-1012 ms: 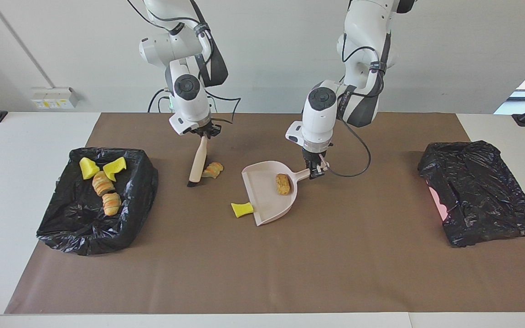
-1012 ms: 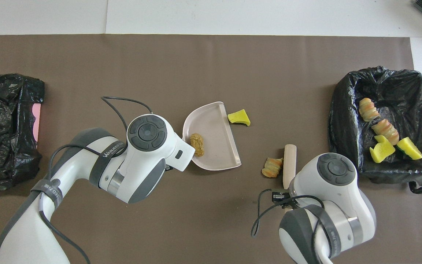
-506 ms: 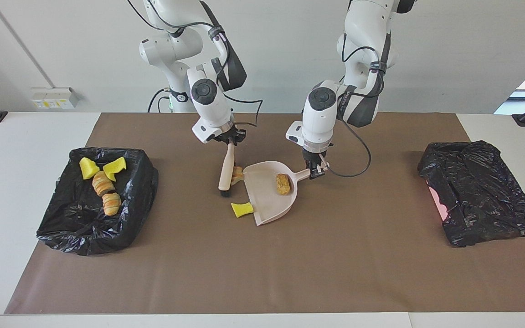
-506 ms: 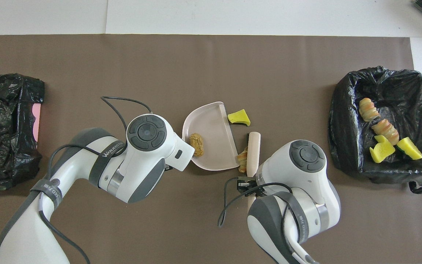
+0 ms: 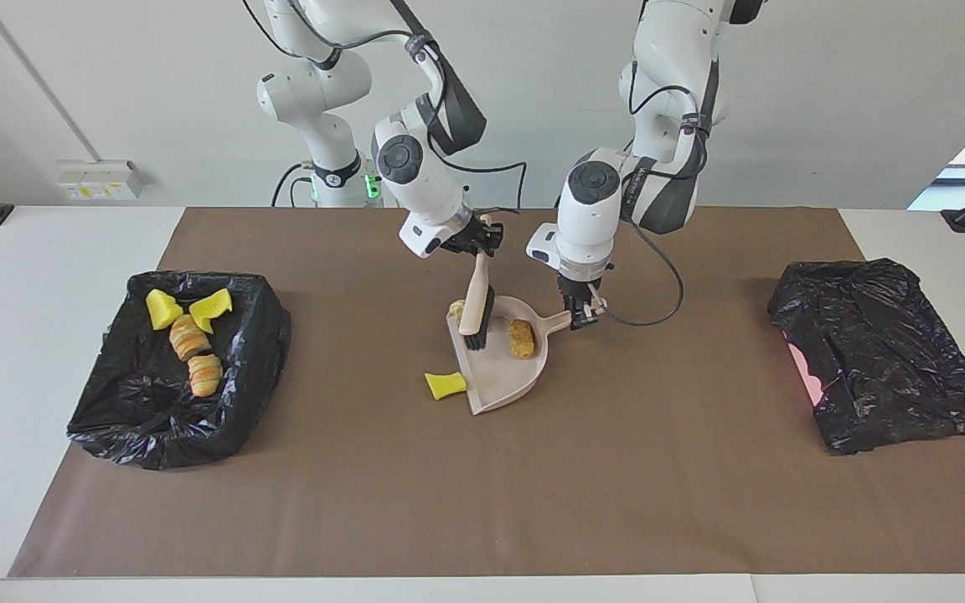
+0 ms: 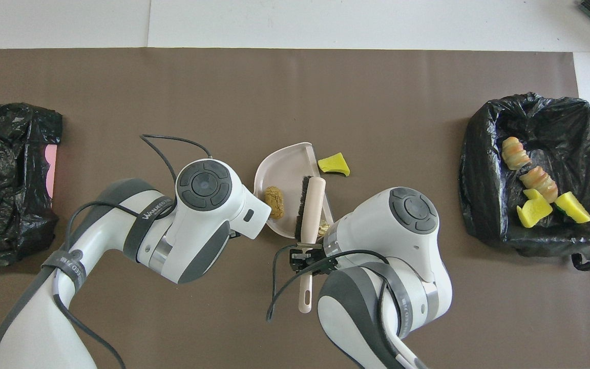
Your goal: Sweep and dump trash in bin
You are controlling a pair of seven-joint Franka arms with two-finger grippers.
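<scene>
My right gripper is shut on the handle of a beige brush, whose black bristles stand in the pink dustpan. My left gripper is shut on the dustpan's handle and holds the pan flat on the mat. A brown lump lies in the pan. A pastry piece sits at the pan's mouth, half hidden by the brush. A yellow wedge lies on the mat just outside the mouth. In the overhead view the brush, the pan, the lump and the wedge all show.
A bin lined with a black bag stands at the right arm's end and holds two yellow wedges and two pastries. A crumpled black bag over something pink lies at the left arm's end. A brown mat covers the table.
My right arm swept the brush toward the dustpan and pushed the pastry piece across the mat to the pan's mouth. The brush head now stands in the pan. My left arm held still.
</scene>
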